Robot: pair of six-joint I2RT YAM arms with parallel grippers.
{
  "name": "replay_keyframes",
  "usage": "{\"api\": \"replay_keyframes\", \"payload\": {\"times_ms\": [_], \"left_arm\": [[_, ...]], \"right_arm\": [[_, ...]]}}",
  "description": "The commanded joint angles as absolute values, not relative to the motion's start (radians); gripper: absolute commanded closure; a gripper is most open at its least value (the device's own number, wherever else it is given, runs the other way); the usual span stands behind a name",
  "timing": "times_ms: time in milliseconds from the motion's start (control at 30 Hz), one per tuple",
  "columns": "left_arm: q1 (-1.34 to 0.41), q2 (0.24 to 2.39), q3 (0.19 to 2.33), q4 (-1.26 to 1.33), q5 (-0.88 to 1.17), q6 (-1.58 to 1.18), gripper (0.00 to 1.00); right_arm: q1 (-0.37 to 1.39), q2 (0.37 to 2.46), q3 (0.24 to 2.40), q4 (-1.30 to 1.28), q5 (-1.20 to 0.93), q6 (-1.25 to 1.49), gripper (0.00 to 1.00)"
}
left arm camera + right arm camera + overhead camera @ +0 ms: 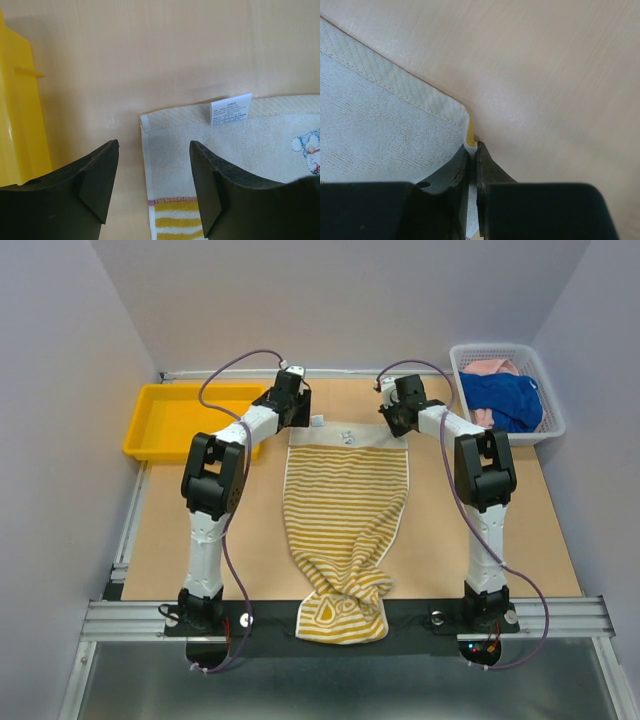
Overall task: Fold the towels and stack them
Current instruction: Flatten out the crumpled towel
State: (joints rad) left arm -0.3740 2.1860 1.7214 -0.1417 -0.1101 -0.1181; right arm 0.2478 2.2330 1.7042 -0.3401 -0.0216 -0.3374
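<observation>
The yellow-and-cream striped towel (345,510) lies lengthwise on the table, its far edge spread flat and its near end bunched and hanging over the front rail. My left gripper (297,418) stands open over the far left corner. In the left wrist view the towel's side edge (150,170) runs between the fingers of the left gripper (154,150), and a white label (230,108) sticks out at the hem. My right gripper (392,420) is shut on the far right corner; the right wrist view shows the right gripper (474,147) pinching the cloth (385,125).
A white basket (553,410) at the back right holds the blue towel (505,400) and the pink towel (488,367). A yellow tray (170,425) stands at the back left, close beside the left gripper (20,125).
</observation>
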Motion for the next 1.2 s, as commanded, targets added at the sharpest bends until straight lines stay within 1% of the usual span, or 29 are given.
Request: {"api": "replay_keyframes", "payload": {"times_ms": [0, 600, 633, 667, 700, 733, 800, 833, 900, 933, 1033, 1167], "left_arm": [[-0.379, 2.204, 1.796, -0.146, -0.144, -0.117, 0.31], [-0.38, 2.335, 1.841, -0.195, -0.14, -0.132, 0.31], [-0.38, 2.342, 1.841, -0.201, -0.134, -0.135, 0.35], [-0.382, 2.345, 1.836, -0.206, -0.126, -0.14, 0.37], [-0.38, 2.348, 1.835, -0.207, -0.124, -0.14, 0.42], [-0.38, 2.352, 1.832, -0.213, -0.12, -0.14, 0.5], [-0.382, 2.353, 1.824, -0.218, -0.115, -0.141, 0.54], [-0.383, 2.355, 1.821, -0.222, -0.11, -0.14, 0.62], [-0.383, 2.355, 1.818, -0.227, -0.107, -0.141, 0.7], [-0.382, 2.353, 1.812, -0.226, -0.106, -0.143, 0.79], [-0.383, 2.344, 1.807, -0.227, -0.11, -0.13, 1.0], [-0.382, 2.286, 1.815, -0.232, -0.149, -0.095, 1.0]], "right_arm": [[0.241, 2.223, 1.664, -0.393, -0.044, -0.344, 1.0], [0.249, 2.235, 1.654, -0.391, -0.071, -0.336, 1.0], [0.249, 2.235, 1.654, -0.391, -0.071, -0.336, 0.99], [0.249, 2.235, 1.652, -0.391, -0.069, -0.336, 1.0], [0.249, 2.235, 1.651, -0.393, -0.071, -0.337, 1.0], [0.25, 2.232, 1.648, -0.391, -0.069, -0.337, 0.99], [0.249, 2.23, 1.647, -0.391, -0.068, -0.339, 0.99], [0.249, 2.229, 1.647, -0.391, -0.069, -0.339, 0.99], [0.249, 2.227, 1.647, -0.391, -0.066, -0.339, 1.0], [0.249, 2.226, 1.651, -0.391, -0.066, -0.337, 0.99], [0.249, 2.223, 1.661, -0.393, -0.066, -0.325, 0.99], [0.249, 2.184, 1.709, -0.393, -0.048, -0.296, 0.99]]}}
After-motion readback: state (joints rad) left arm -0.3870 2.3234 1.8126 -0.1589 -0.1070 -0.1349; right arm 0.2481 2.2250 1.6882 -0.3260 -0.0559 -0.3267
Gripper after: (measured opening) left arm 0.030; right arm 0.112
